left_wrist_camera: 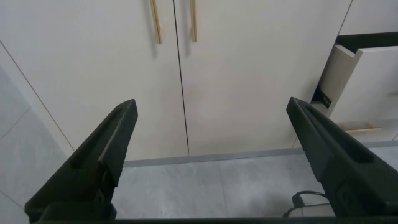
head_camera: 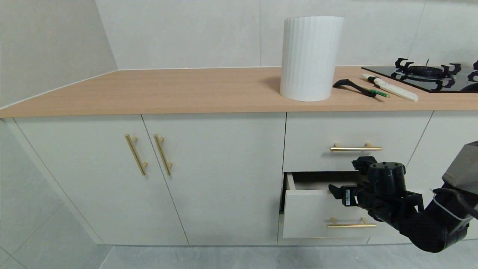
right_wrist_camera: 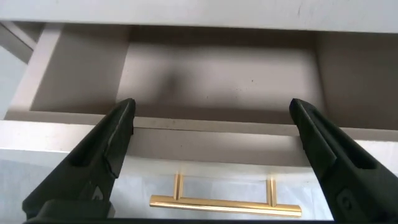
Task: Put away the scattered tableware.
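On the wooden countertop (head_camera: 168, 89) lie a black ladle (head_camera: 353, 86), a thin green utensil (head_camera: 379, 93) and a white knife (head_camera: 393, 88), all just right of a tall white ribbed container (head_camera: 310, 58). Below them the lower drawer (head_camera: 310, 213) stands pulled out; its inside (right_wrist_camera: 217, 68) looks bare. My right gripper (head_camera: 347, 177) hangs open just above the drawer's front edge, and in the right wrist view that gripper (right_wrist_camera: 211, 106) holds nothing. My left gripper (left_wrist_camera: 211, 106) is open and empty, low in front of the cabinet doors (left_wrist_camera: 180, 68).
A black gas hob (head_camera: 429, 74) sits at the counter's right end. The upper drawer (head_camera: 354, 138) is closed, with a brass handle (head_camera: 356, 148). Two brass door handles (head_camera: 149, 154) stick out on the left cabinet. Grey floor (left_wrist_camera: 205, 193) runs below.
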### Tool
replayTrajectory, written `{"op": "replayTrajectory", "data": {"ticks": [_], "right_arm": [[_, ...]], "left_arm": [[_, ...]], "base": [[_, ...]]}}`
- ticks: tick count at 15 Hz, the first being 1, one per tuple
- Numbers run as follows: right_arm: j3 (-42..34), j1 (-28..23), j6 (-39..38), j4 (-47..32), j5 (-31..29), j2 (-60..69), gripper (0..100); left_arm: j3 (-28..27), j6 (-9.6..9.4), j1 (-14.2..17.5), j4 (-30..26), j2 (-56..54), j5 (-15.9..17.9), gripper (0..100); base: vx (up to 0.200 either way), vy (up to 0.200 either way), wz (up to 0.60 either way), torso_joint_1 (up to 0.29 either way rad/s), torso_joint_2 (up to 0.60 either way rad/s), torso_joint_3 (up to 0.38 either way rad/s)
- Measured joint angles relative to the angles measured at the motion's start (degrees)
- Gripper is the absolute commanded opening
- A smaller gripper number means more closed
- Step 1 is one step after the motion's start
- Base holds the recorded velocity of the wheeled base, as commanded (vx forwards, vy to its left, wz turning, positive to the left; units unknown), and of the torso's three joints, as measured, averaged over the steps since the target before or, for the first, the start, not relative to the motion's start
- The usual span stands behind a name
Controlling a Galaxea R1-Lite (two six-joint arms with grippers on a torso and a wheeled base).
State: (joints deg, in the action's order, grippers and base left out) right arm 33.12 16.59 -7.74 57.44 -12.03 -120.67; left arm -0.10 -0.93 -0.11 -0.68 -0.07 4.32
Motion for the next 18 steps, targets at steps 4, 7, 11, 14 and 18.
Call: {"op": "replayTrajectory", "data": {"ticks": [4,7,11,14,18], "right_arm": [[-0.27,0.00,1.26,-12.56,1.33,4.33,100],[-0.16,-0.04,3.50,-21.48,2.68,8.69,100],[0.26,0.02,7.96,-35.02,5.39,13.86,100],[1.63,0.07,8.31,-41.24,6.46,17.20,100],[2.21,0.20,10.80,-47.97,6.49,20.29,100]], "left_arm": [[0.00,0.00,0.00,0.00,0.00,0.00,100],[0.00,0.00,0.01,0.00,0.00,-0.02,100],[0.00,0.02,0.04,0.00,0.00,0.00,100],[-0.01,0.02,0.01,-0.02,0.00,0.00,100],[-0.01,0.02,0.00,-0.02,0.00,0.00,100]], "base": [[0.000,0.000,0.00,0.000,0.00,0.000],[0.000,0.000,0.00,0.000,0.00,0.000],[0.000,0.000,0.00,0.000,0.00,0.000],[0.000,0.000,0.00,0.000,0.00,0.000],[0.000,0.000,0.00,0.000,0.00,0.000]]}}
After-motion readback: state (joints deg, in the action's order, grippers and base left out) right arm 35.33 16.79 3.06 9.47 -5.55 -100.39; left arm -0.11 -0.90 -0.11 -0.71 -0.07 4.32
